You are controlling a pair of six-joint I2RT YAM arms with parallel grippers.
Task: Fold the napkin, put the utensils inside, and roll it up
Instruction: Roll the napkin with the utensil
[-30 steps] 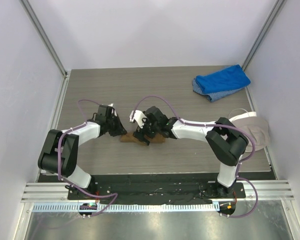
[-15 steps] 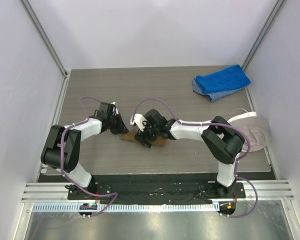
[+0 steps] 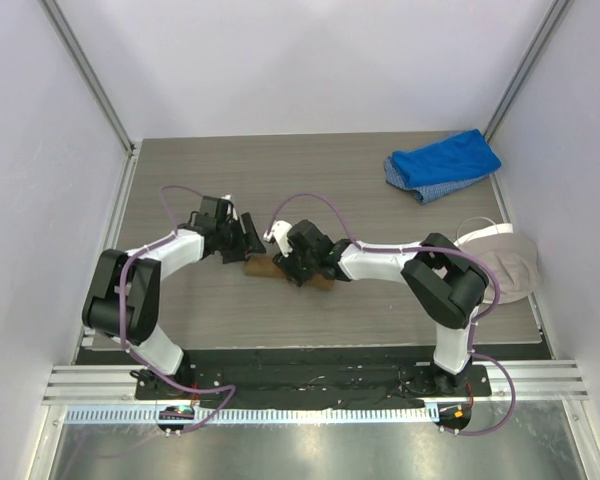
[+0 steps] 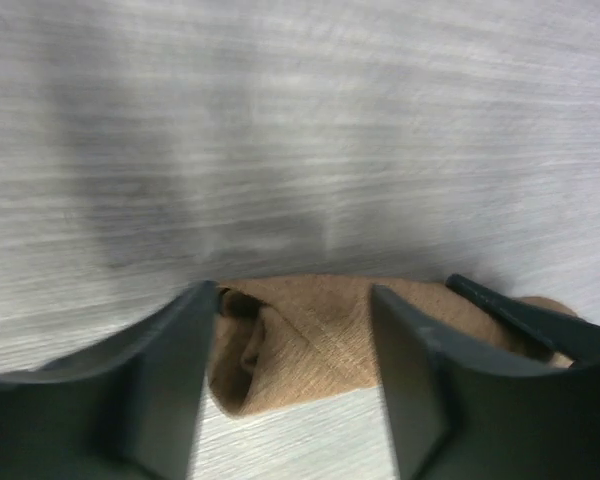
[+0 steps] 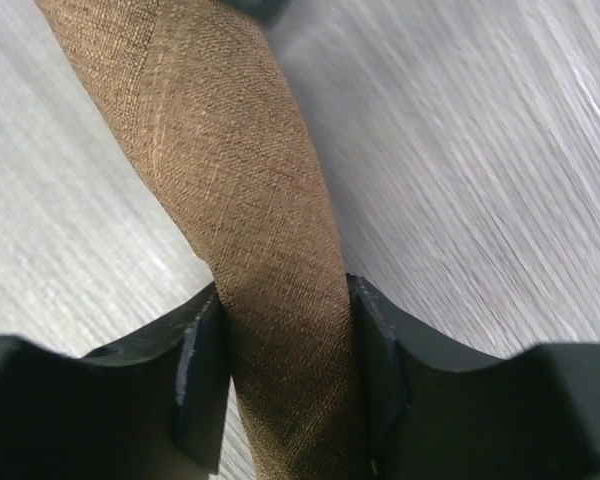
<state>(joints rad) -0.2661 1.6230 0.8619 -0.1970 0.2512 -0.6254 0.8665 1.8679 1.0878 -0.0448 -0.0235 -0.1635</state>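
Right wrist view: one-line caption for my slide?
Rolled tan napkin clamped by the right gripper, lying on the grey wood-grain table.

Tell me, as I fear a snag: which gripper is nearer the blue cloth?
Right. The right gripper, shut on the napkin, is mid-table, left of the blue cloth in the far right corner; the left gripper, open around the napkin's end, is farther left.

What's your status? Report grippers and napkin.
Right gripper shut on the napkin, rolled up. Left gripper open over its end. Nothing blocking.
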